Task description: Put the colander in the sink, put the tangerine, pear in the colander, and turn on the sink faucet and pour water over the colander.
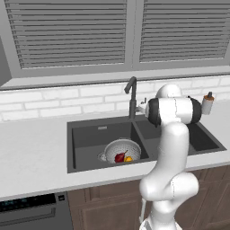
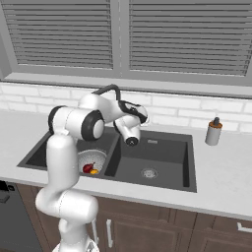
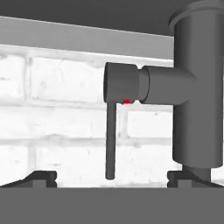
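The silvery colander point(image 1: 122, 148) point(image 2: 92, 158) sits in the left basin of the dark sink point(image 1: 90, 139) point(image 2: 165, 160). Inside it lie the dark red pear point(image 1: 119, 157) point(image 2: 88, 169) and the orange tangerine point(image 1: 129, 159) point(image 2: 94, 172). The tall dark sink faucet point(image 1: 131, 96) point(image 3: 197, 87) stands behind the divider between the basins. My gripper point(image 3: 113, 178) is open and level with the faucet's side lever point(image 3: 110, 140). The lever stands up thin and straight, its upper end between my two fingertips point(image 3: 41, 177). No water runs from the spout.
A small white soap dispenser point(image 1: 207, 103) point(image 2: 213, 132) stands on the counter right of the sink. White tiled wall and a grey window sill are close behind the faucet. The right basin has a round silver drain point(image 2: 149, 173).
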You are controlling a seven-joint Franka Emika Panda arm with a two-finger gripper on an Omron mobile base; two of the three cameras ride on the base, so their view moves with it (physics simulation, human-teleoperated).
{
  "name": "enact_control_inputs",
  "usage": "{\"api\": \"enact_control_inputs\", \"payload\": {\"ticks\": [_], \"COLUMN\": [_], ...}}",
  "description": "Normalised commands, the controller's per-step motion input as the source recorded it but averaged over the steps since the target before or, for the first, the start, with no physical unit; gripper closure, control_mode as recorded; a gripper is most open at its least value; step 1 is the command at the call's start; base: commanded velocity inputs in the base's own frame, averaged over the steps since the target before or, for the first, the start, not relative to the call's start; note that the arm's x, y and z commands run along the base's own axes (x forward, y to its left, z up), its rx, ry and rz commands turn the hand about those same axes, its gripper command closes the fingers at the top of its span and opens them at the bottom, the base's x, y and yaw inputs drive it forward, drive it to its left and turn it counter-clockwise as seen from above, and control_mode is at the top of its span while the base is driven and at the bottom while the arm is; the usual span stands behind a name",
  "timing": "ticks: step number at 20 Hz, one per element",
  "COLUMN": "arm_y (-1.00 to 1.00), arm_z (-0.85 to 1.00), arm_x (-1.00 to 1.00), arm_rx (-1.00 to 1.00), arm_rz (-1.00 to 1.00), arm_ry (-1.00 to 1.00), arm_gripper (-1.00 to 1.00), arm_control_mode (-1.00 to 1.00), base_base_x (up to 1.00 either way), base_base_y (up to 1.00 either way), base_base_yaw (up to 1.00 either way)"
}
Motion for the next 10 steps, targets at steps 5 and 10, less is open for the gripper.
{"api": "enact_control_inputs", "payload": {"ticks": [5,10], "arm_y": [0.0,0.0], "arm_z": [-0.19,-0.17], "arm_x": [0.52,0.56], "arm_rx": [0.0,0.0], "arm_rz": [0.0,0.0], "arm_ry": [0.0,0.0], "arm_gripper": [-1.0,-1.0], "arm_control_mode": [-1.0,-1.0], "base_base_x": [0.0,0.0], "base_base_y": [0.0,0.0], "base_base_yaw": [0.0,0.0]}}
